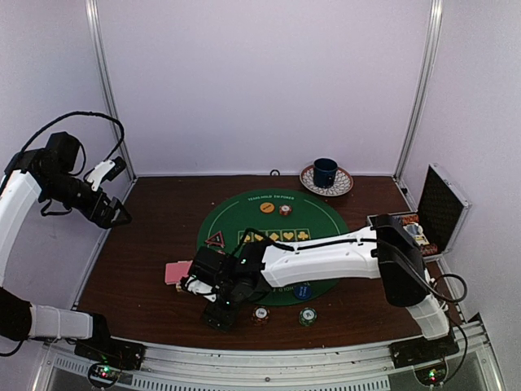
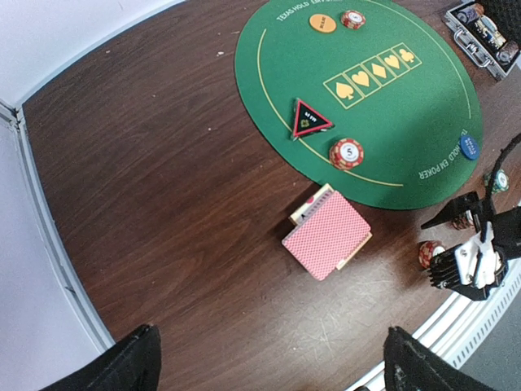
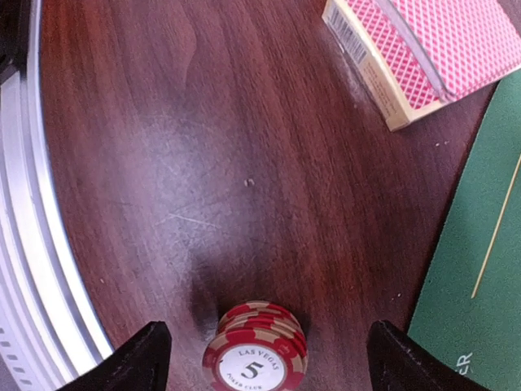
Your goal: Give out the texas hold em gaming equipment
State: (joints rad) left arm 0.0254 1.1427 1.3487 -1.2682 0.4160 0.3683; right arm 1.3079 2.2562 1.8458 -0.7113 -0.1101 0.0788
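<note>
Red chip stack [image 3: 256,349] on wood table [image 3: 203,122], untouched, inside spread right claw [image 3: 267,349]

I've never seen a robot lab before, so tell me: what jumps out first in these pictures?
The round green poker mat in the middle of the wooden table catches the eye first, with the white right arm stretched across its near side. That arm's open jaws frame a red chip stack marked 5 near the table's front edge, and a pink-backed card deck lies left of the mat.
</note>
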